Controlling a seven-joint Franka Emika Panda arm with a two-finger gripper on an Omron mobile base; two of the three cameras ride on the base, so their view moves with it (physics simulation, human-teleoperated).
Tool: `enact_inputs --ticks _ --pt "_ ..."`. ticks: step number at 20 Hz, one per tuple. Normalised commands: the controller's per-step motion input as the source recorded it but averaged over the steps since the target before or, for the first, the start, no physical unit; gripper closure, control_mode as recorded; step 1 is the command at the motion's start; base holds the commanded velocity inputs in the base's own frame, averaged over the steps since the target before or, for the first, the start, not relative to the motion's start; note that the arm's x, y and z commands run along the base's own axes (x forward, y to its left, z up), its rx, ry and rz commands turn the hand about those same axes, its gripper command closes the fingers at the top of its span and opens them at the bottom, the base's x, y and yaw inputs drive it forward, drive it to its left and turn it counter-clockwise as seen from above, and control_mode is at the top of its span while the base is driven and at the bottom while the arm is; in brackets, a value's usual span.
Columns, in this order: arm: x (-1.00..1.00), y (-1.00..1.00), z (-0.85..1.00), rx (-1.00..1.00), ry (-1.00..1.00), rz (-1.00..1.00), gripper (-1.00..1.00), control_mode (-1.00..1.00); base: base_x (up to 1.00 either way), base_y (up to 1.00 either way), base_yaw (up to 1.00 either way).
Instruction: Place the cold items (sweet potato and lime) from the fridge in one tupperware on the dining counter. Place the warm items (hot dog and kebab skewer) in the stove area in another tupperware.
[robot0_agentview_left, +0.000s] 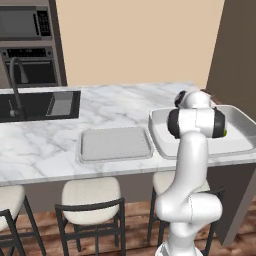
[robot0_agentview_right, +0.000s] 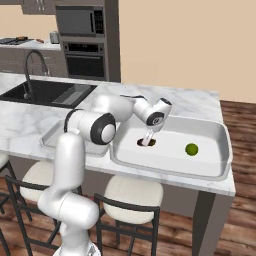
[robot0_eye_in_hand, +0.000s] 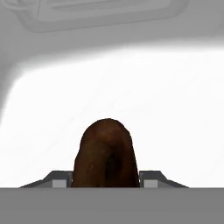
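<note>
Sweet potato (robot0_eye_in_hand: 106, 154), lime (robot0_agentview_right: 191, 149) in deep tupperware (robot0_agentview_right: 220, 150)

Black sink (robot0_agentview_right: 47, 92) makes a handy landmark here. A curved dark faucet (robot0_agentview_right: 31, 70) stands at its far-left rim. Behind it, against the back wall, there's a microwave (robot0_agentview_right: 80, 21) stacked over a built-in oven (robot0_agentview_right: 85, 62). Down in front, below it, cream-cushioned stools (robot0_agentview_left: 92, 197) with black frames sit on a wood floor (robot0_agentview_right: 240, 150).
</note>
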Motion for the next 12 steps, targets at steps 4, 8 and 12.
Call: enact_inputs --ticks 4,8,12 --pt "0.26 0.00 -0.34 0.00 0.00 0.00 1.00 -1.00 0.00 0.00 0.00" --pt "0.21 0.00 -0.34 0.00 0.00 0.00 1.00 -1.00 0.00 0.00 0.00" --pt "0.07 0.00 -0.34 0.00 -0.09 0.01 -1.00 -1.00 0.00 0.00 0.00"
